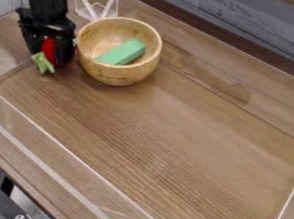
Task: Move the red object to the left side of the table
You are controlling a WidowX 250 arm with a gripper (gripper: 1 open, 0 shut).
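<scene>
The red object [56, 54], a small toy strawberry with a green stem, lies on the wood-grain table [173, 145] at the far left, just left of the wooden bowl. My black gripper [47, 47] stands straight over it. Its fingers [29, 41] are spread to either side of the strawberry and do not look pressed against it, so the gripper is open. The gripper hides much of the strawberry; only its red flank and the stem tip below show.
A wooden bowl [118, 75] holding a green block [122, 51] stands right beside the gripper. Low clear acrylic walls [285, 214] border the tabletop, and one corner is close behind the gripper.
</scene>
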